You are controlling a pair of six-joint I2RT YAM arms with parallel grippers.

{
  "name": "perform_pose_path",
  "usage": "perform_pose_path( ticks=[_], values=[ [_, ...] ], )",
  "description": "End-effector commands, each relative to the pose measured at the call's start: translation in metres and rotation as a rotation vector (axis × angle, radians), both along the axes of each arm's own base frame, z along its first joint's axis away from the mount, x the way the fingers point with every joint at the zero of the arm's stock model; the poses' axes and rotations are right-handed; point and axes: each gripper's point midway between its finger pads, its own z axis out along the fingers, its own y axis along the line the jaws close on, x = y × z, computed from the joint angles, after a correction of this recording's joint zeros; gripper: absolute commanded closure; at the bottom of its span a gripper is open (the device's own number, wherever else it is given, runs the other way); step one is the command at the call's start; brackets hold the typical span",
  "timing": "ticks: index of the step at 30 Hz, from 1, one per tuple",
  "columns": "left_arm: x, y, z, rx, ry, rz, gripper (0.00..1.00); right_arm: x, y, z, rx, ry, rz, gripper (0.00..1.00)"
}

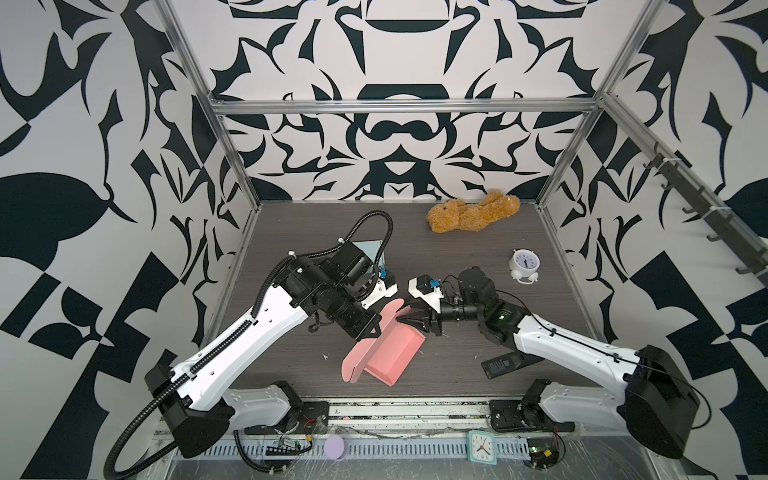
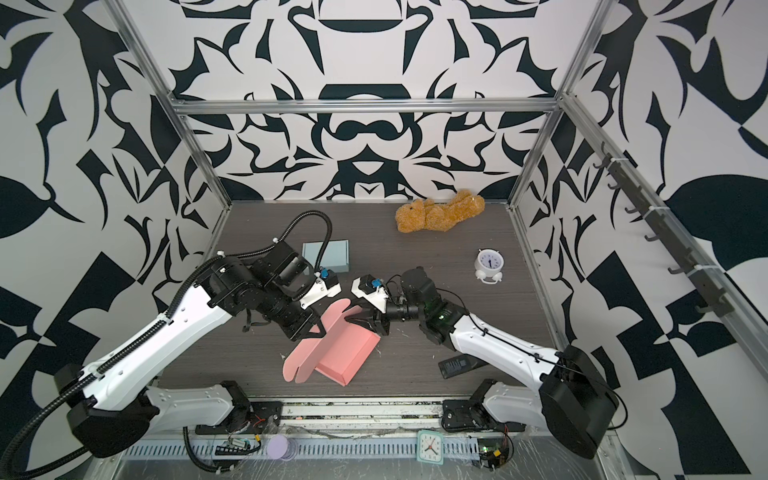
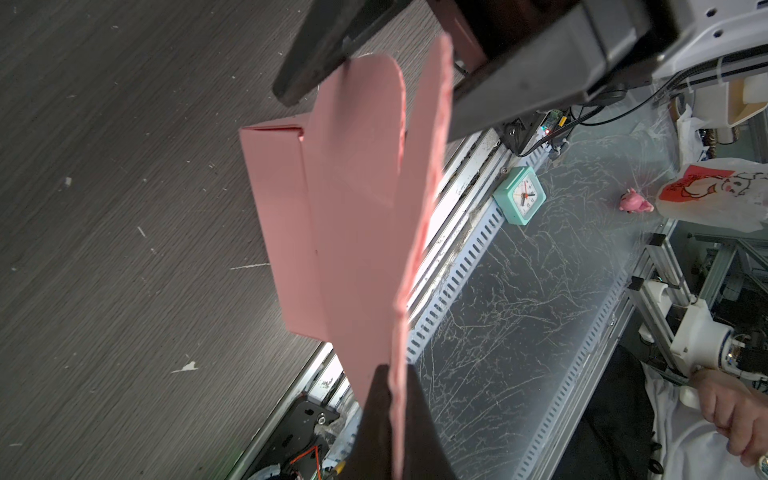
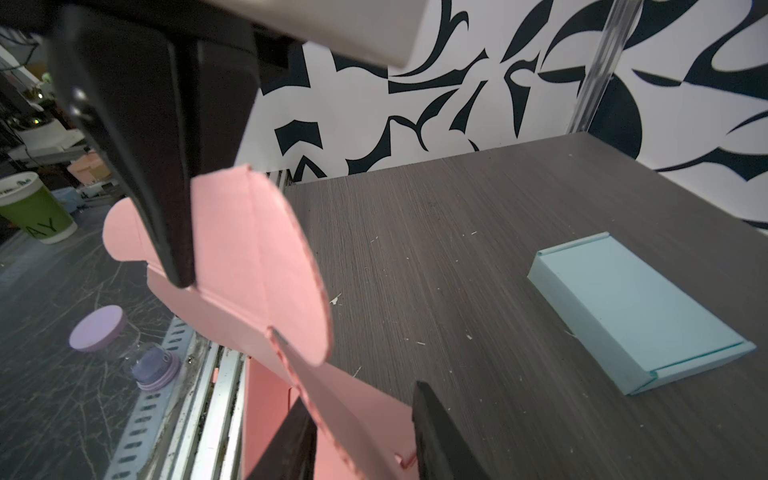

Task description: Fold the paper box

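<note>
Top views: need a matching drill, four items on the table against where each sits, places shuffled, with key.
Things:
1. teddy bear
2. white alarm clock
3. black remote
4. pink paper box

Places:
A. middle, flaps raised
B. front right, lying flat
C. far edge of the table
D. right side, midway between far and front edges

Pairs: 1-C, 2-D, 3-B, 4-A.
</note>
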Motion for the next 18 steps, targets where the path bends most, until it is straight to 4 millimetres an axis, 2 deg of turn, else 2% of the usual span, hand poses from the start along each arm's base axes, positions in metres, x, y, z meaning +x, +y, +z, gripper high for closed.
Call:
perform_pose_path(
  ticks=[1, 8, 15, 18],
  values=[
    [-0.003, 0.005, -0.004, 0.034, 0.013, -0.004, 0.95, -0.005, 0.005, 0.024, 0.044, -0.044, 0.035, 0.70],
    [0.013, 0.020, -0.015, 0.132, -0.066, 0.051, 0.95, -0.003, 0.005, 0.019, 0.023, -0.054, 0.019, 0.84],
    [0.029, 0.022, -0.016, 0.098, -0.183, 0.106, 0.65, 0.008, 0.001, 0.006, -0.020, -0.090, -0.051, 0.98],
    [0.037, 0.021, -0.020, 0.066, -0.237, 0.146, 0.60, 0.013, 0.000, -0.001, -0.036, -0.089, -0.075, 1.00]
  ],
)
